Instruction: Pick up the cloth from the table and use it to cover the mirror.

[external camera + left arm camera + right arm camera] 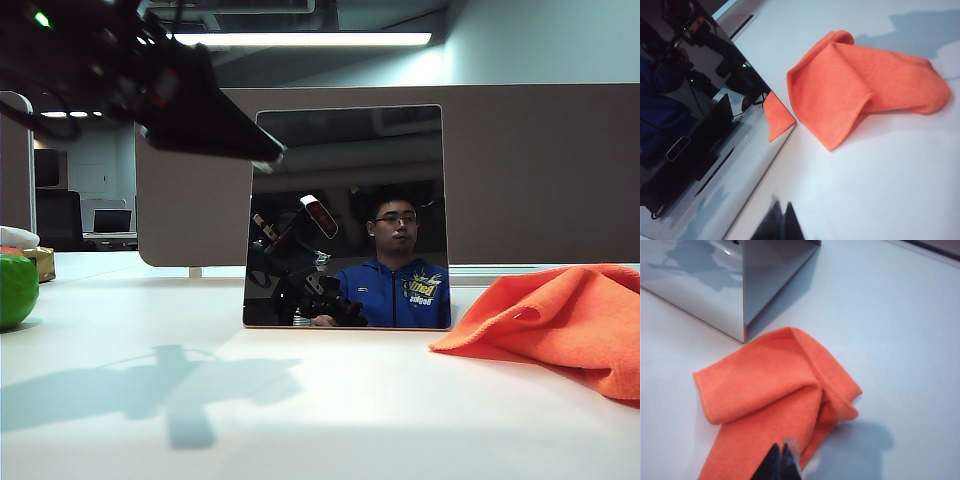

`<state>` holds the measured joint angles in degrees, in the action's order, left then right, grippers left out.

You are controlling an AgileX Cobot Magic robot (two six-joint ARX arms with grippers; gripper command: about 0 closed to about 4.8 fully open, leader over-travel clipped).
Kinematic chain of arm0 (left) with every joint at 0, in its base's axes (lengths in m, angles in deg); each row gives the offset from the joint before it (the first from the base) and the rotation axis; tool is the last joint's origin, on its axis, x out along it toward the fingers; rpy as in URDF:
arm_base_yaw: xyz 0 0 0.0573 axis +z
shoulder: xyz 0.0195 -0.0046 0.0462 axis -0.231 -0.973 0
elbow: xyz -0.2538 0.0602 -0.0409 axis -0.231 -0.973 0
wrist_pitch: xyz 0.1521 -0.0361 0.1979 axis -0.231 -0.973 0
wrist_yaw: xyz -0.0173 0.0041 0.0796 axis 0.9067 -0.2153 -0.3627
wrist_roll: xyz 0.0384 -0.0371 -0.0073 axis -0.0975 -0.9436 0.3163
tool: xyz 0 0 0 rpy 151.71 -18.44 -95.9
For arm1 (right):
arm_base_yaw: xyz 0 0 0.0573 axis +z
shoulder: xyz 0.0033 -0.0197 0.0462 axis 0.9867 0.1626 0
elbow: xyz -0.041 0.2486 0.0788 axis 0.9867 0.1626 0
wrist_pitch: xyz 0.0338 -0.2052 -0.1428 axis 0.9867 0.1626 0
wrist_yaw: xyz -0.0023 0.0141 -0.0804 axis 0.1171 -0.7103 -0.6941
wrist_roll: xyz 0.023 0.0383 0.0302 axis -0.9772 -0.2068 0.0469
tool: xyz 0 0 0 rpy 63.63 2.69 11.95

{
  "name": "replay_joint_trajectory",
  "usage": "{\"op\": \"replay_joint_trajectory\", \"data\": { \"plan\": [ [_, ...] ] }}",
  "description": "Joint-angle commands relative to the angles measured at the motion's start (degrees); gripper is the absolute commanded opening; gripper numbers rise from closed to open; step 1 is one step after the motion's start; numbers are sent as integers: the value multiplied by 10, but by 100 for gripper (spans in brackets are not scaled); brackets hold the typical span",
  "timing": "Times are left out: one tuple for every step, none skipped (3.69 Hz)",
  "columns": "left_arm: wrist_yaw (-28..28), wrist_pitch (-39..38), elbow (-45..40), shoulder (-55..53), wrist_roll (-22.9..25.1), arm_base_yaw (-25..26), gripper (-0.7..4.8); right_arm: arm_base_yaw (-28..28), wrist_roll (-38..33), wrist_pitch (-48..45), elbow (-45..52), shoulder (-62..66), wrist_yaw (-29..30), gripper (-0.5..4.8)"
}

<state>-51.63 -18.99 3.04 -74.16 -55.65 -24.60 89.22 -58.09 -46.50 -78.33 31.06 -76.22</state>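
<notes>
Cloth [560,315] edge beside mirror [346,215].

L arm reaches in high at upper left of exterior view, left gripper [781,223] w/ jaws pressed together – right gripper [782,463] likewise closed, tips together, nothing held.

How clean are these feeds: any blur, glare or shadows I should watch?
Exterior view: left gripper is a dark, backlit silhouette casting a shadow on the table; the mirror reflects the room. Left wrist view: sharp on the cloth. Right wrist view: right gripper blurred, cloth soft.
</notes>
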Motion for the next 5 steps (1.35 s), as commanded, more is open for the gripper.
{"op": "replay_joint_trajectory", "data": {
  "plan": [
    [62,153,43,-162,32,-49,125,0,-3,10,-2,2,6,-1],
    [87,151,110,-271,60,-64,252,0,-3,17,-2,2,17,0],
    [87,150,110,-294,77,-76,251,0,-3,17,-1,2,17,-1],
    [88,155,110,-304,82,-78,251,0,-3,17,-1,2,21,-1],
    [96,177,141,-350,90,-91,251,0,-3,17,0,2,21,-1]
  ]
}}
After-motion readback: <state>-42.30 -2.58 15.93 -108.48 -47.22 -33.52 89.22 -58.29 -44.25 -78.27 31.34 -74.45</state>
